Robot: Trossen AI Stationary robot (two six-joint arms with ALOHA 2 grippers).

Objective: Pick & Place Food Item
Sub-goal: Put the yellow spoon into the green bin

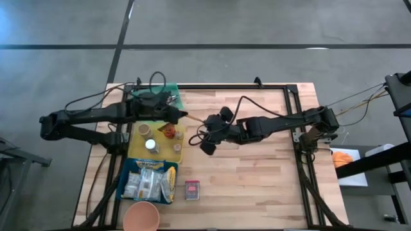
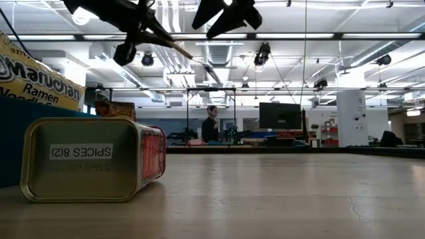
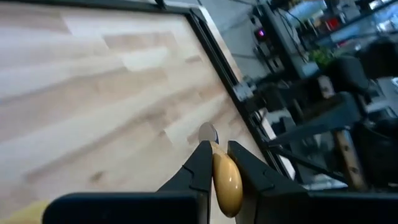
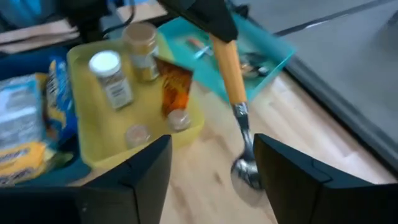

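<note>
Left gripper [image 3: 219, 163]: raised above the bench [image 1: 257, 173], just beside the yellow tray [image 1: 136, 149]; jaws clamped on the wooden handle of a spoon [image 4: 235, 106].
Spoon: held off the bench, wooden handle in the left jaws, metal bowl pointing toward the right gripper.
Right gripper [image 4: 211, 163]: near the middle of the bench, facing the spoon's bowl; jaws apart, the spoon's bowl between them but not gripped.
Yellow tray: on the bench's left side, carrying a white-capped jar [image 4: 112, 78], a brown-capped jar [image 4: 142, 50], an orange packet [image 4: 174, 87] and two small lids.
Teal tray [image 4: 273, 53]: behind the yellow tray, at the bench's far edge.
Blue bin [image 1: 151, 183]: next to the yellow tray, holding noodle packets.
Spice tin [image 1: 192, 189]: lying on the bench, just beside the blue bin.
Cup [image 1: 141, 217]: at the bench's near edge.
</note>
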